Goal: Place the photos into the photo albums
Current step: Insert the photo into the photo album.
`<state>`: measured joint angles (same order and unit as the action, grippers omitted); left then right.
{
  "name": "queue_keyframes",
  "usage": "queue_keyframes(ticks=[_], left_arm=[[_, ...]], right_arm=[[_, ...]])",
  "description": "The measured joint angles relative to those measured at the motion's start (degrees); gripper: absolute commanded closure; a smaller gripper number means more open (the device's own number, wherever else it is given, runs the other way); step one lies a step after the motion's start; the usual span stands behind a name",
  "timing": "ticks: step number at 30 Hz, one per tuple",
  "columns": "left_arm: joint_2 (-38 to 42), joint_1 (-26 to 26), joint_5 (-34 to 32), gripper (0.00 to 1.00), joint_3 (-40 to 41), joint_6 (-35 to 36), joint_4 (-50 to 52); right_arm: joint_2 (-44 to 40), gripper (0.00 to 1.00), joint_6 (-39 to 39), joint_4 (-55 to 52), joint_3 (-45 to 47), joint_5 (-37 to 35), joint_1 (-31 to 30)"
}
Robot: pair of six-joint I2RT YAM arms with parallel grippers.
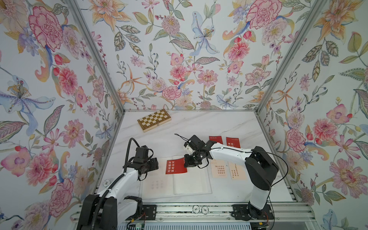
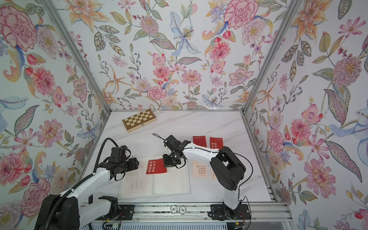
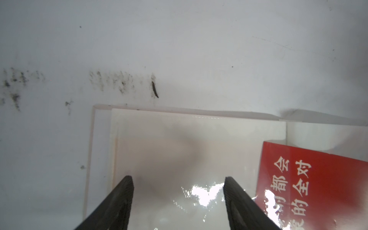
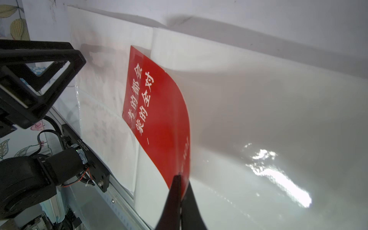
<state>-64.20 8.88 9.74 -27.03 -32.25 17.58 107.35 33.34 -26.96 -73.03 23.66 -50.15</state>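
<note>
The right gripper pinches one end of a bent red card. The card's other end lies on the open book. Its white words read 考的都会 蒙的全对. The left gripper is spread wide over the book, holding nothing.

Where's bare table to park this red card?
The table is bare along the back wall beside the chessboard, and between chessboard and album. Crowded right of the album: cream cards, loose red cards.
</note>
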Motion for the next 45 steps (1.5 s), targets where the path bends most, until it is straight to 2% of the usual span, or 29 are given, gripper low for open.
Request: queue_keyframes(ticks=[9,13,16,21,33,45], left_arm=[[0.9,-2.3,-0.2,0.3,0.0,0.4,0.4],[1.5,-3.7,-0.2,0.3,0.0,0.4,0.4],[2.0,-4.7,-0.2,0.3,0.3,0.3,0.3],[2.4,-6.2,-0.2,0.3,1.4,0.3,0.2],[2.4,-6.6,-0.1,0.3,1.9,0.3,-0.3],[2.4,-6.7,0.1,0.3,2.0,0.3,-0.8]], right_arm=[[5.9,1.0,-0.3,2.7,-4.6,3.4,-0.8],[9.4,0.9,-0.1,3.3,-8.3,4.4,-1.8],[11.5,0.78,0.4,3.4,-10.6,4.4,-2.6],[12.0,0.64,0.9,3.9,-10.9,4.5,-3.0],[10.5,0.63,1.0,4.1,-9.6,4.2,-2.8],[14.4,0.63,1.9,4.1,-15.1,4.1,-5.2]])
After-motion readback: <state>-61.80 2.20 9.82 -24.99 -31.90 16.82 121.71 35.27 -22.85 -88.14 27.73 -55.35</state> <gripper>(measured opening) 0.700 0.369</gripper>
